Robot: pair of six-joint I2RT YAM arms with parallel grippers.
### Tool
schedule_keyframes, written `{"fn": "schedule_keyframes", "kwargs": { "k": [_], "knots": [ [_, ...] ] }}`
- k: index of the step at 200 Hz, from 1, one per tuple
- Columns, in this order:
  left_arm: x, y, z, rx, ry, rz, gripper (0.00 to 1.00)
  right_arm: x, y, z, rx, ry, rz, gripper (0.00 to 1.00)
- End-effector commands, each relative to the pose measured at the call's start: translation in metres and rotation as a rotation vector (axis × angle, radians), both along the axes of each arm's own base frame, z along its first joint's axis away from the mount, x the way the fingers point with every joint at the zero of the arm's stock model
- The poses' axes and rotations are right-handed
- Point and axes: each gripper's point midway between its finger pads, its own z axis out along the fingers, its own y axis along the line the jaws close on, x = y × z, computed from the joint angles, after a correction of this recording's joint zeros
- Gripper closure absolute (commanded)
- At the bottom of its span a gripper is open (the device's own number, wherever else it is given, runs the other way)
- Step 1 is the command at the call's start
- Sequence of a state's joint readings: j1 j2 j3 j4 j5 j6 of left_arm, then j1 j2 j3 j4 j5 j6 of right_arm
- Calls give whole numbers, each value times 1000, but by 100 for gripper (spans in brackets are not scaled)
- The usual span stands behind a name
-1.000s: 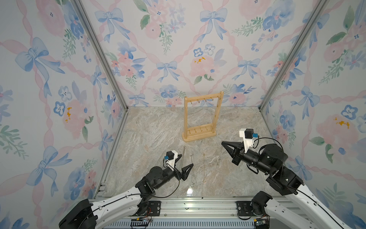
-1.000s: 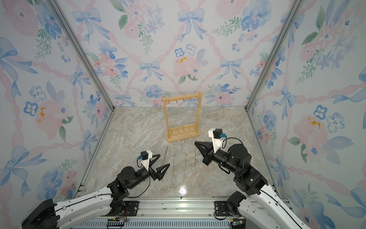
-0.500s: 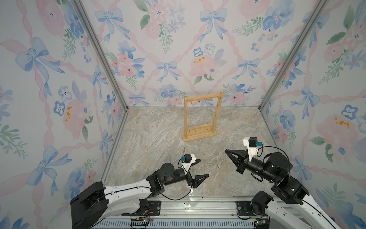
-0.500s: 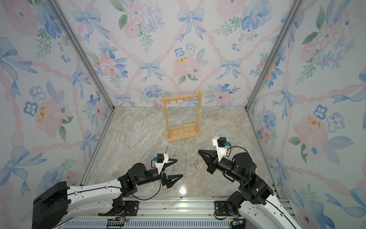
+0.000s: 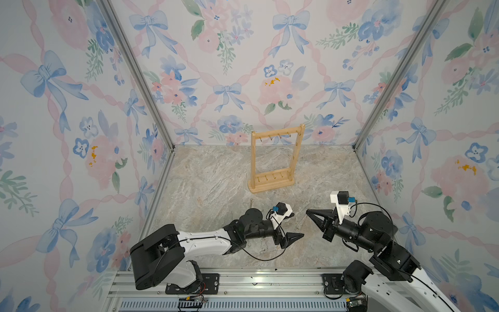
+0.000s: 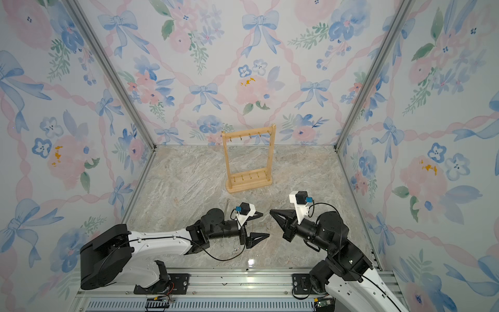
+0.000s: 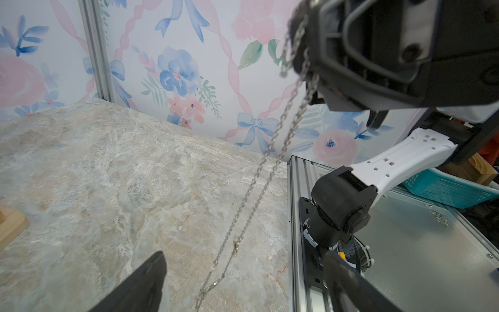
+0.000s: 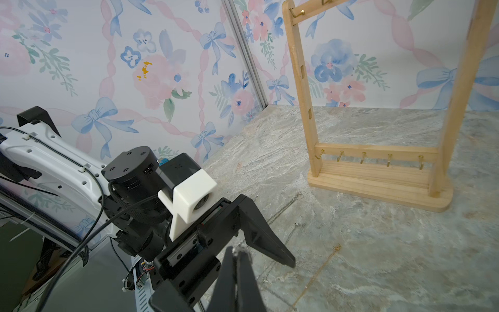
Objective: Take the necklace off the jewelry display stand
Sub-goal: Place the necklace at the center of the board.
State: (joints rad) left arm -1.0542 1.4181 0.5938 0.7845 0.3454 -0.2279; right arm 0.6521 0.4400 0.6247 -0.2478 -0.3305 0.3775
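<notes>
Hanging from the clamped right end effector (image 5: 310,213), the necklace (image 7: 283,140) dangles clear of the counter (image 5: 216,175); left end effector (image 5: 295,225) gapes empty.

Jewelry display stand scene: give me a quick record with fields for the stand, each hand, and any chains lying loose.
stand: jewelry display stand upright near the back wall, no necklace seen on its hooks
right hand: shut, silver necklace hanging from its tip above the table
left hand: open, holding nothing, facing the right hand
loose on table: gold chain, plus other thin chains
</notes>
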Motion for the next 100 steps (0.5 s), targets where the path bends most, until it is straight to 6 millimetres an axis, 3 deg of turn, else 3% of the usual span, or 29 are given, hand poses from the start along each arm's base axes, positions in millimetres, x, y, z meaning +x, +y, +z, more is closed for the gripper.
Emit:
{"fn": "schedule_keyframes", "kwargs": {
  "k": [1,38,57,62,100],
  "knots": [
    [-9,-12,7,-8,-34,-73,8,-6,2,-9,-8,29,25,100],
    [-8,-22,2,5,-26,-89,13,-7,1,-11,-13,27,23,100],
    [-10,-25,-11,33,4,-106,22,-7,0,-12,-15,28,20,100],
    [-9,-31,0,12,-5,-110,24,-7,0,-12,-16,28,20,100],
    [-12,-38,-13,39,13,-120,39,-8,-2,-14,-29,29,13,100]
  ]
}}
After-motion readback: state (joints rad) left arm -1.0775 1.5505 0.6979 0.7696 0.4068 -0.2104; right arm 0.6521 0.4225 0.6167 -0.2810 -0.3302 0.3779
